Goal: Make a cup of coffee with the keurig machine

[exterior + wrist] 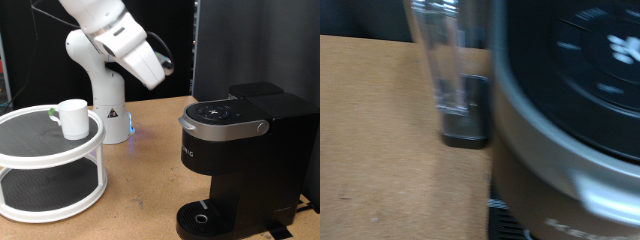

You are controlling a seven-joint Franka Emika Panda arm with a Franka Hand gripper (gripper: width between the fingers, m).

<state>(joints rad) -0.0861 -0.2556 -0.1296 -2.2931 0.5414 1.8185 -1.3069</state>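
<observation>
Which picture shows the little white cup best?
The exterior view. There the cup stands whole and sharp on the top shelf of the white round rack, with its handle showing. The wrist view shows no cup, only the blurry keurig machine up close.

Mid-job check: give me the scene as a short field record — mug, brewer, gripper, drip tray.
cup: white mug upright on the top tier of a white two-tier round stand, at the exterior view's left
keurig machine: black brewer at the exterior view's right, lid down
drip tray: no cup on it
gripper: not visible in the exterior view; wrist view shows one finger close beside the machine's silver lid rim, nothing seen held
jaws state: cannot tell
surface: brown wooden table
</observation>
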